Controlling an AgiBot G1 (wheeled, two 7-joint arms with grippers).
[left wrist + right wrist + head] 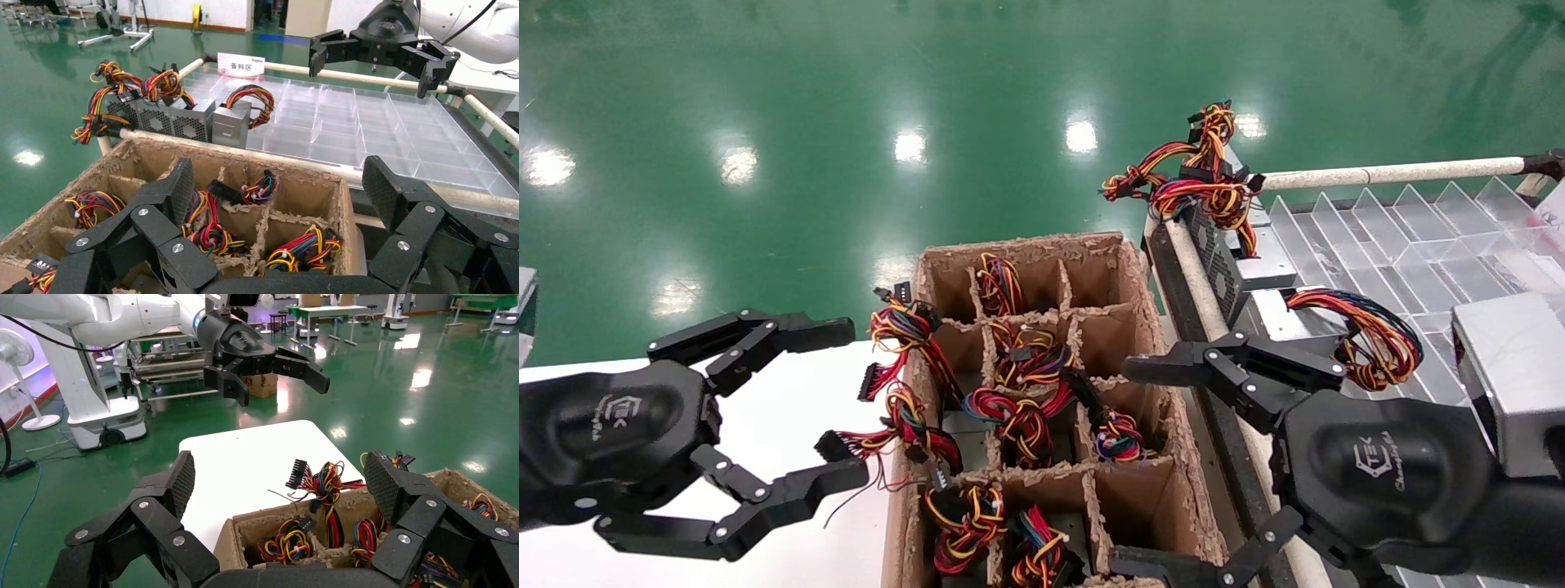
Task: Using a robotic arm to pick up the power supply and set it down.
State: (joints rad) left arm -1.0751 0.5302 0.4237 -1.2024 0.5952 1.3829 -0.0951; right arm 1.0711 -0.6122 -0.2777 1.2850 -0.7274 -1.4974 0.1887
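Power supply set down on the clear tray; both end effectors empty

The right end effector (pixel 1164 465) is held wide open above the divided carton (pixel 1173 425); the power supply (pixel 1512 376) lies just past its far finger, at the tray's edge; the left end effector (pixel 834 404), likewise spread, is farther off.

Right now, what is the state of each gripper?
Left gripper: open, holding nothing, over the white table.
Right gripper: open, holding nothing, beside the cardboard box.
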